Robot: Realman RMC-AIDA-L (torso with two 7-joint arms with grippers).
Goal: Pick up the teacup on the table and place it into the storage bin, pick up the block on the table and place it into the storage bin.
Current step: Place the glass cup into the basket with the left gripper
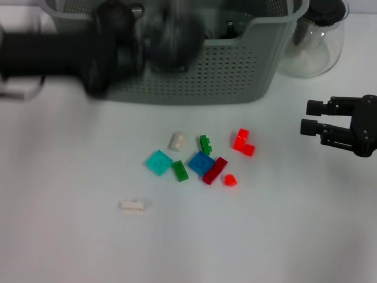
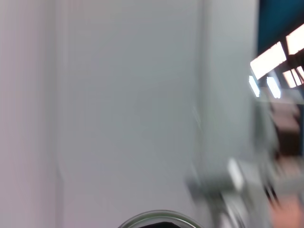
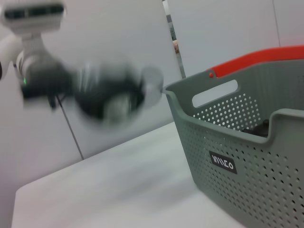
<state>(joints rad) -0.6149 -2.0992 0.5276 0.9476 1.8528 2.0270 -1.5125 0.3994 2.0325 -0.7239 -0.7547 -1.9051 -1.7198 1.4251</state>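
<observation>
The left pincer point(image 1: 171, 41), most likely gripping something, is being swung over the storage bin point(image 1: 247, 71) at the desk's far side, where release is best made low inside; the right pincer point(image 1: 312, 118) is being held narrowly parted, idle at right.

Left arm stretched across in front of the large grey-green perforated plastic storage bin point(image 1: 235, 65), its black left gripper point(image 1: 171, 38) blurred at the bin's front rim. Black right gripper point(image 1: 311, 117) hovering well right of it, fingers parted.

Upright storage bin point(image 1: 235, 76); scattered blocks point(image 1: 201, 163)
</observation>
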